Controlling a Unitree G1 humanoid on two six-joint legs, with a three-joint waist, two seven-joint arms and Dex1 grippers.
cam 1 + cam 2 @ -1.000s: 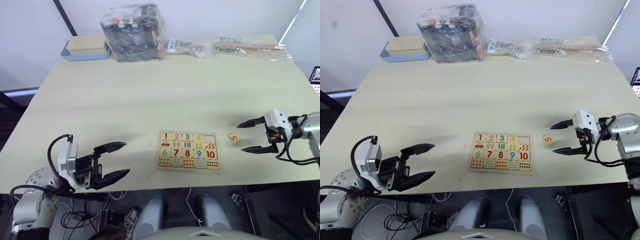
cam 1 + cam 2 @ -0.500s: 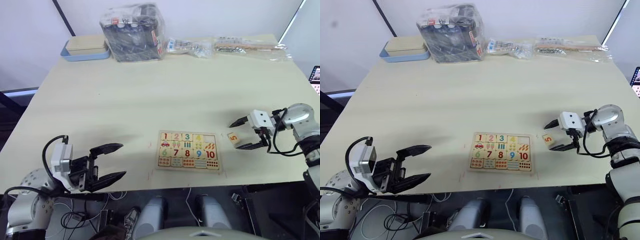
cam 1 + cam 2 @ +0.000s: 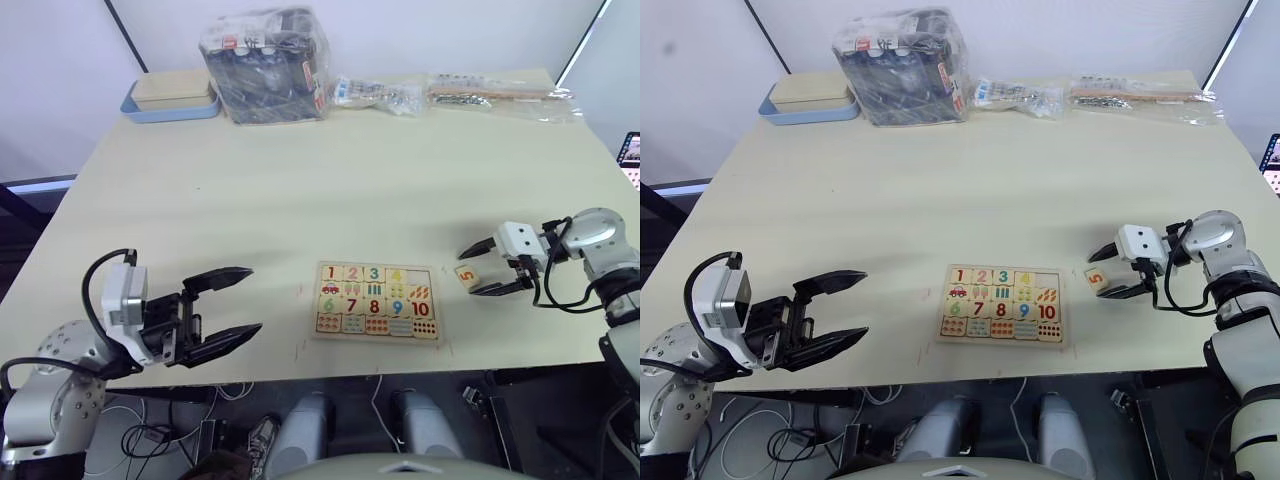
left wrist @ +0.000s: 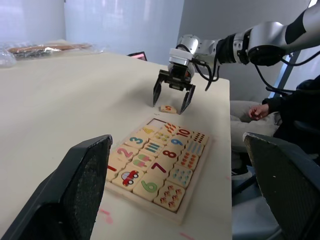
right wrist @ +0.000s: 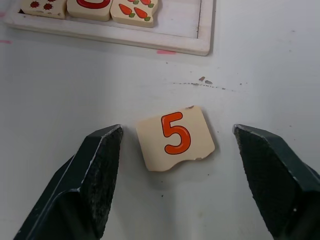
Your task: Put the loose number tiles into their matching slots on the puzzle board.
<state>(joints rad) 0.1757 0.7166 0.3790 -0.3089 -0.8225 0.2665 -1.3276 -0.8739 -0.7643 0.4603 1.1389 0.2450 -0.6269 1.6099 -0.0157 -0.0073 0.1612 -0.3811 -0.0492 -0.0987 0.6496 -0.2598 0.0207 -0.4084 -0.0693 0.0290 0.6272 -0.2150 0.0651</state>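
The pale surface [image 3: 300,190] fills mid-frame, bagged clutter along its top edge. My right tool [image 3: 485,269] is wide, straddling the 5 tile [image 3: 467,275] at right, beside the puzzle board [image 3: 379,301]; it has lowered slightly. My left tool [image 3: 235,308] hovers wide at lower left.

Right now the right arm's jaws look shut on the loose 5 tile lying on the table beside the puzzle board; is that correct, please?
Not quite. The right gripper is open, its jaws either side of the 5 tile with gaps and no contact, as the right wrist view shows. The tile does lie flat on the table beside the puzzle board.
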